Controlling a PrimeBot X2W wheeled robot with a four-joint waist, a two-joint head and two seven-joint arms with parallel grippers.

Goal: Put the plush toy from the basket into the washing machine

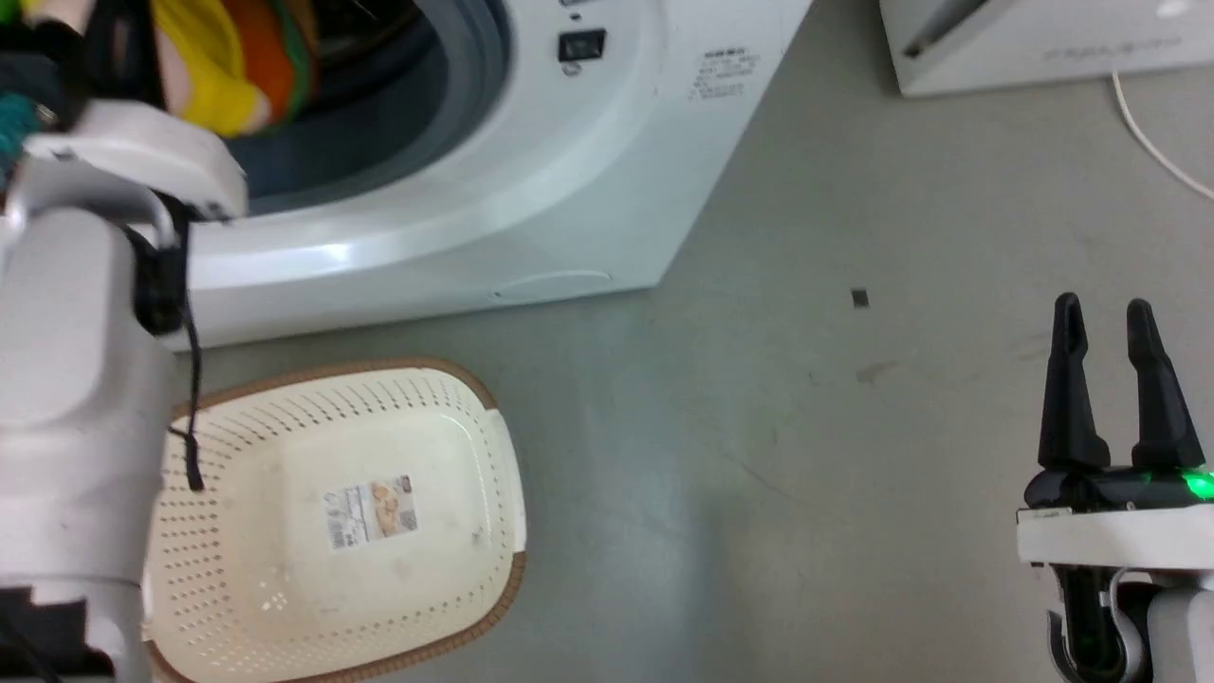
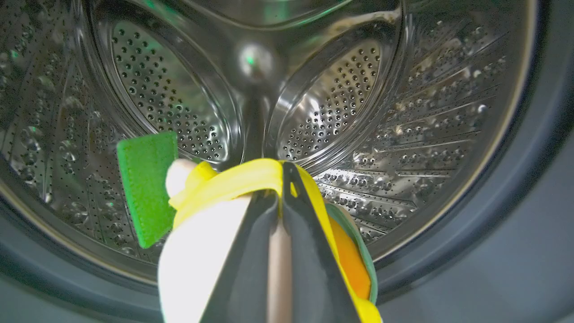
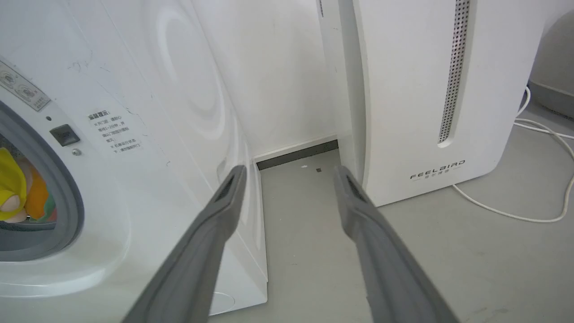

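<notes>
Left end effector (image 2: 283, 168) is clamped on the toy (image 2: 233, 184), fingers pressed together with the yellow layer pinched between them, right at the mouth of the washer (image 1: 531, 190). The drum (image 2: 341, 103) is wide open ahead. How far past the seal (image 1: 474, 66) the toy sits, I can't tell.

Here's the danger: let go too shallow and the toy could land on the sloping seal and tumble out to the floor (image 1: 759, 427). The grip looks to be on one thin layer only, so the soft bulk might slip free early, or the fabric might cling to a finger on release.

The toy itself is squashed and floppy. A green flap (image 2: 145, 188) sticks out to one side, a pale knob (image 2: 179, 175) peeks above the yellow, and there's orange with a green edge on the other side.

The basket (image 1: 517, 569) sits on the floor with nothing in it but its label. Right end effector (image 1: 1102, 304) hangs over the floor, fingers apart and holding nothing.
</notes>
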